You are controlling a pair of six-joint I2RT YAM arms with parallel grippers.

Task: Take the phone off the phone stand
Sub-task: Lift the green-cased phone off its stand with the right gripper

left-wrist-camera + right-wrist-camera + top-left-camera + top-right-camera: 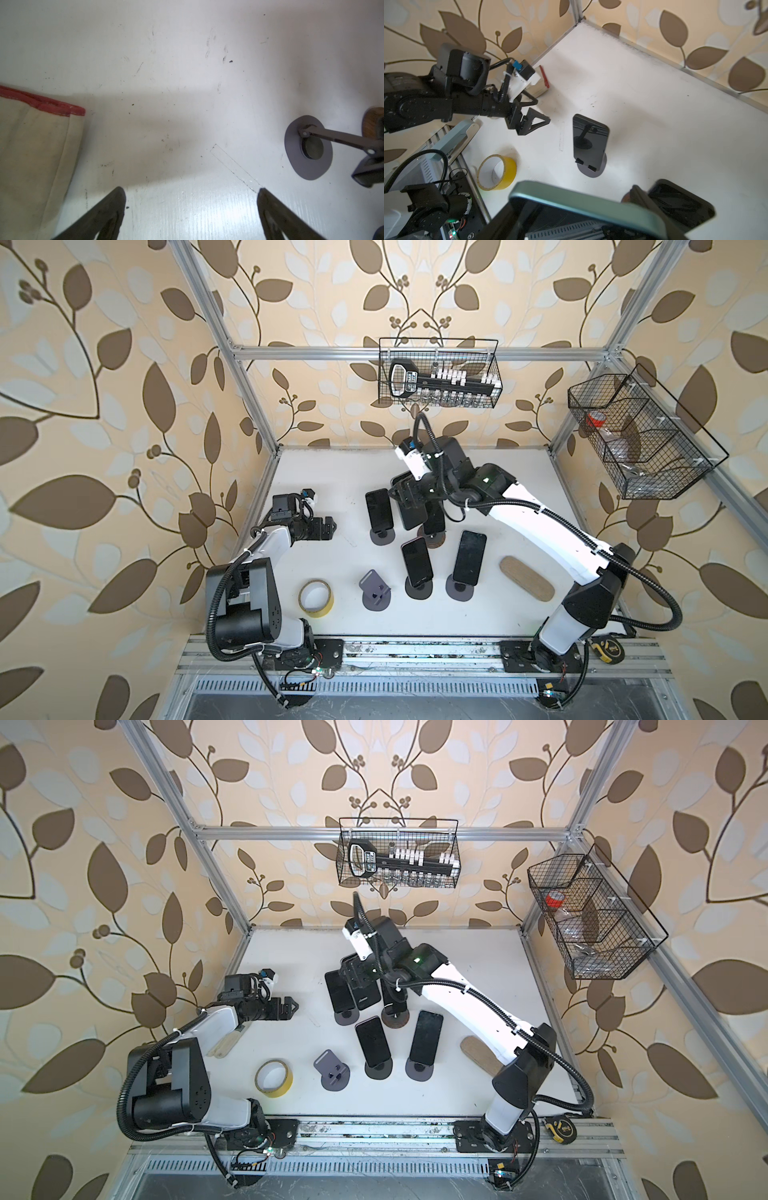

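From where I stood, the right gripper (581,212) was clamped on a green-edged phone (412,512), with a finger on either side of it. It held the phone tilted, screen up, well behind the empty purple stand (375,590) and a little to that stand's right. The phone's lower edge was clear of any cradle. Just right of the held phone, also behind the empty stand, a second dark phone (681,205) leaned on a wood-footed stand (433,540).

Straight behind the empty stand, another phone (379,510) sat on its own grey base. Two more phones (417,562) (469,558) stood propped on stands just to the empty stand's right. Farther right again, a flat wooden oval (527,578) lay on the white table (340,472). A roll of yellow tape (316,598) lay just left of the empty stand.

The left gripper (191,194) hung low over bare table, back and to the left of the empty stand. Its fingers were spread wide apart with nothing between them. A cream cloth piece with a red hem (35,145) lay close beside it.
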